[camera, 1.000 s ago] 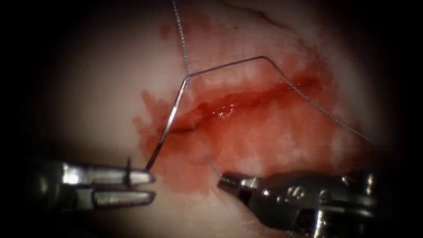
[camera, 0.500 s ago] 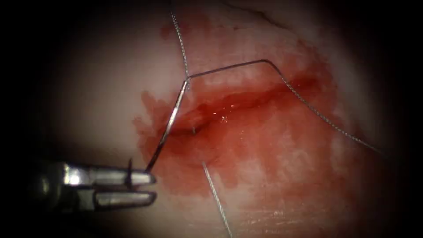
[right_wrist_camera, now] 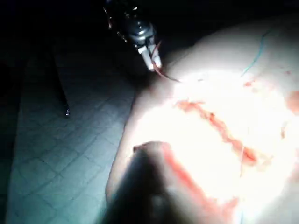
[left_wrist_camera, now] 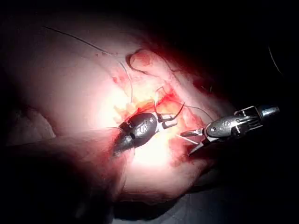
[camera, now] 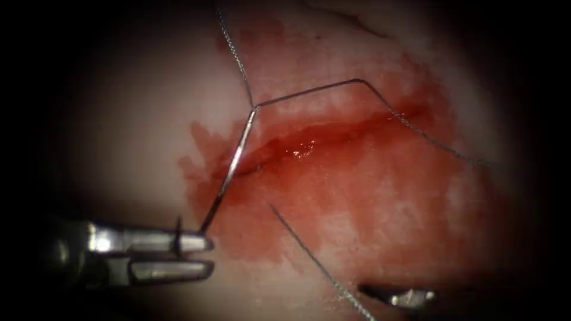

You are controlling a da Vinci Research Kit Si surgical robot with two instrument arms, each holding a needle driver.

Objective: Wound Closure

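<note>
Jaws of the left tool (camera: 199,254) clamp the needle (camera: 229,172) near its tip; right tool's (camera: 395,295) unclear.

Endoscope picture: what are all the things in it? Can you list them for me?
tissue: one, pale pink, under everything.
cut: one, dark red, running across the middle.
fluid: one patch, red, spread around and below the cut.
needle: one, silver, slanting over the cut's left end; it looks clear of the tissue.
thread: grey, runs from the needle's back end above the cut; another stretch leaves the tissue below the cut.
left end effector: one, silver, lower left, holding the needle near its pointed end.
right end effector: one, dark, bottom edge, beside the lower thread; whether it holds anything can't be told.
</note>
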